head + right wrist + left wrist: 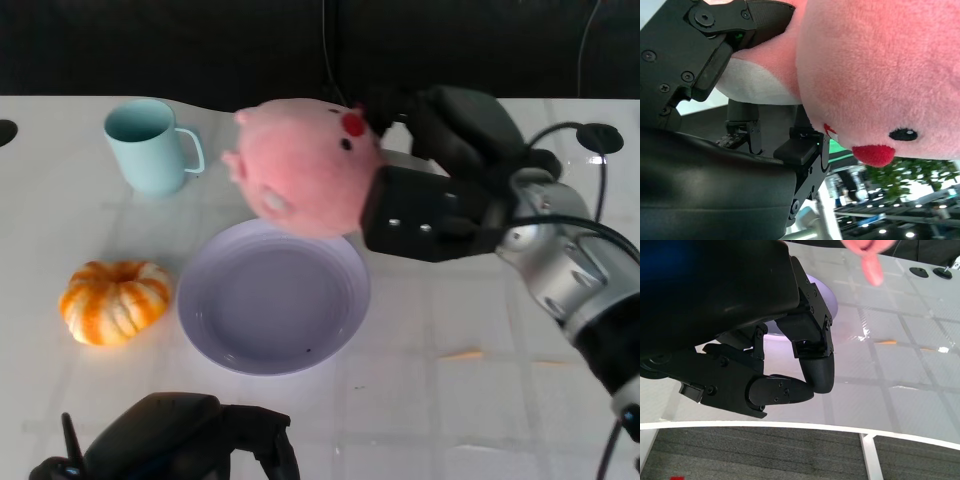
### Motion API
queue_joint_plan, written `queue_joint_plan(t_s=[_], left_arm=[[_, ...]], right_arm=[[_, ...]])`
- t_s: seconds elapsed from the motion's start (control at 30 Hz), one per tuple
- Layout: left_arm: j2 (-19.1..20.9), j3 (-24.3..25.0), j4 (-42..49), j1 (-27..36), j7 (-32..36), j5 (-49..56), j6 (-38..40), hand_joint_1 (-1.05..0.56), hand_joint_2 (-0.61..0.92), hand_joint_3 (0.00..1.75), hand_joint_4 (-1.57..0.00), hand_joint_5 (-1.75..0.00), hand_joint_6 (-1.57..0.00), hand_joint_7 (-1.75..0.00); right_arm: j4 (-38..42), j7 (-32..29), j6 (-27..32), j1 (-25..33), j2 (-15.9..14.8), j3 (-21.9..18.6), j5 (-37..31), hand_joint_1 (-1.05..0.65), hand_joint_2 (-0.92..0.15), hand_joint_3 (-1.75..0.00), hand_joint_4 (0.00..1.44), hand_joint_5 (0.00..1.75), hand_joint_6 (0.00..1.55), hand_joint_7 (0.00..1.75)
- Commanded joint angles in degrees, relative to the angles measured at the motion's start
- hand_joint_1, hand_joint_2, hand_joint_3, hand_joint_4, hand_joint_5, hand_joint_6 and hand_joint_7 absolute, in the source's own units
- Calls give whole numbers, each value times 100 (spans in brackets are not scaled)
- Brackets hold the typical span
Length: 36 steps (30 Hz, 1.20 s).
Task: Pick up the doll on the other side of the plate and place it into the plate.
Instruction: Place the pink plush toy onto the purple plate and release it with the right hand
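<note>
Silver forearm, black cables looped beside it, boxy black right hand [440, 200] (small screws dotting its shell).

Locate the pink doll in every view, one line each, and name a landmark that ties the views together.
Head view: the pink doll is held by the right hand above the far rim of the plate.
Left wrist view: a pink bit at one edge may be the doll; cannot tell.
Right wrist view: the doll fills much of the picture, against the right hand.
Shared landmark: the plate in head and left wrist views.
</note>
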Motion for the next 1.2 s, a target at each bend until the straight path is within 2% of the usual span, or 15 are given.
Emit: queue_joint_plan(t_s=[0.03, 0.13, 0.37, 0.5, 0.53, 0.57, 0.6, 0.63, 0.67, 0.73, 0.77, 0.83, 0.9, 1.03, 1.2], left_arm=[[9, -17, -68, 15, 51, 71, 66, -31, 92, 39, -69, -128, -75, -92], [7, -40, -57, 13, 107, 153, -1, -31, 92, 39, -70, -127, -75, -92], [-58, -85, -70, 3, 72, 191, 43, -31, 92, 39, -70, -124, -75, -91], [-77, -118, -95, 13, 84, 222, 31, -31, 92, 39, -73, -121, -76, -89], [-81, -119, -106, 22, 88, 228, 33, -31, 92, 39, -73, -121, -76, -89], [-81, -118, -118, 26, 79, 233, 43, -31, 92, 39, -73, -121, -76, -89], [-79, -121, -142, 30, 38, 246, 98, -32, 92, 39, -73, -121, -76, -89], [-78, -124, -169, 32, -3, 258, 155, -33, 92, 40, -71, -122, -75, -89], [-79, -124, -194, 34, -35, 256, 201, -33, 92, 41, -70, -122, -74, -90], [-81, -126, -211, 33, -36, 236, 229, -33, 92, 41, -69, -122, -74, -90], [-73, -127, -211, 27, -34, 230, 230, -32, 92, 40, -68, -121, -73, -90], [-61, -123, -188, 19, -21, 207, 214, -32, 92, 40, -71, -117, -74, -88], [-53, -116, -179, 12, -18, 191, 201, -32, 92, 40, -72, -122, -75, -89], [-36, -113, -170, 9, 6, 202, 157, -32, 92, 39, -71, -127, -75, -91], [-27, -123, -126, 12, 60, 244, 85, -32, 92, 39, -71, -120, -75, -88]], right_arm=[[214, -7, -150, -314, 159, 113, -54, -23, -48, -98, 87, 175, 77, 155], [434, 35, -135, -461, 435, 250, -94, -24, -53, -92, 89, 175, 72, 168], [907, 96, -371, -540, 839, 618, -227, -24, -57, -86, 86, 175, 70, 170], [992, 76, -329, -427, 927, 703, -270, -22, -58, -79, 86, 175, 69, 168], [1008, 115, -296, -403, 945, 678, -230, -21, -61, -72, 84, 175, 69, 161], [1021, 203, -256, -389, 963, 634, -159, -21, -66, -60, 82, 171, 71, 143], [1020, 312, -210, -381, 967, 604, -102, -22, -73, -45, 81, 163, 78, 117], [1009, 398, -177, -376, 963, 589, -70, -24, -80, -27, 80, 148, 84, 79], [1001, 464, -176, -374, 947, 595, -67, -25, -84, -18, 78, 139, 87, 55], [958, 763, -133, -409, 853, 705, -144, -33, -90, -10, 68, 102, 81, 21], [918, 974, -65, -439, 794, 780, -209, -42, -91, -12, 59, 70, 68, 9], [796, 1610, 156, -483, 700, 848, -189, -53, -92, -18, 39, 38, 47, 2], [660, 2098, 341, -501, 609, 941, -220, -58, -92, -21, 27, 26, 35, 0], [400, 2770, 551, -443, 474, 983, -188, -65, -92, -18, 18, 17, 21, 0], [9, 3161, 638, -375, 289, 969, -180, -70, -92, -16, 13, 13, 14, 0]])
